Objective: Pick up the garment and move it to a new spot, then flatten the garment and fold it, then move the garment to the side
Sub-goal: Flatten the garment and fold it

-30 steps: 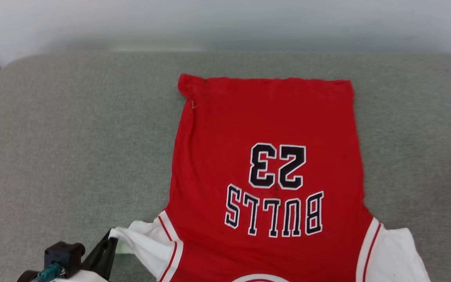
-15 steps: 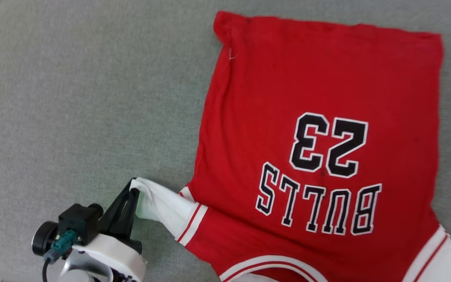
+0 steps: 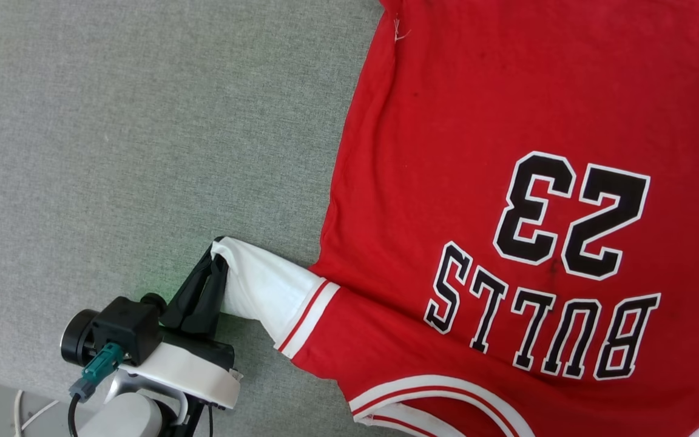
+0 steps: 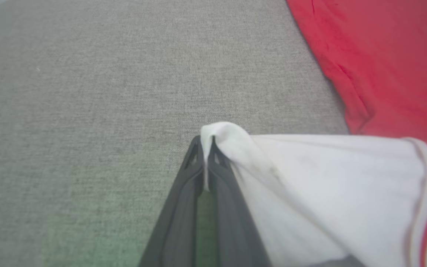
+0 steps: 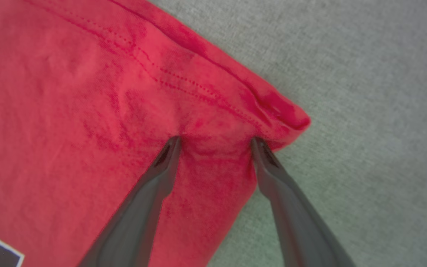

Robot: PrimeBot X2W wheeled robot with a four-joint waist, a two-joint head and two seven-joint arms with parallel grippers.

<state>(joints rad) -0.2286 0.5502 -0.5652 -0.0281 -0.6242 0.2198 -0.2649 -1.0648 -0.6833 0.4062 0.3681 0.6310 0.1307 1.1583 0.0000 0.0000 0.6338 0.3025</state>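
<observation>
1. On the grey fabric-covered surface [image 3: 113,152], the garment [image 3: 477,182] is lying spread out with its printed face up. It is taking up the right part of the head view and running off that view's top, right and bottom edges.
2. Judging by the soft wrinkles, it is behaving as thin, light, limp cloth. It will probably be sagging from any single pinch and dragging on the rough weave rather than sliding.
3. At the sleeve's outer end, the left hand [image 3: 219,264] is pinching the cuff edge of the white sleeve [image 3: 264,291]. Its fingers are pressed together on a small fold that is bunching up over the tips.
4. Over at the far end, the right hand [image 5: 215,139] is standing spread. Both fingertips are pressing into red cloth just inside the hem corner [image 5: 291,118] and dimpling it, but they are gripping nothing.
5. Doubled edges are looking like the safest holds: cuffs, hem corners and shoulder seams. Two holds set well apart should be keeping it flat, while a mid-panel pinch would be bunching it.
6. Its long axis is running from the collar trim [image 3: 434,394] at the near edge up to the hem at the far end, leaning slightly rightward up the head view. The numerals [image 3: 568,212] are reading upside down in that view, and the pinched sleeve is pointing left.
</observation>
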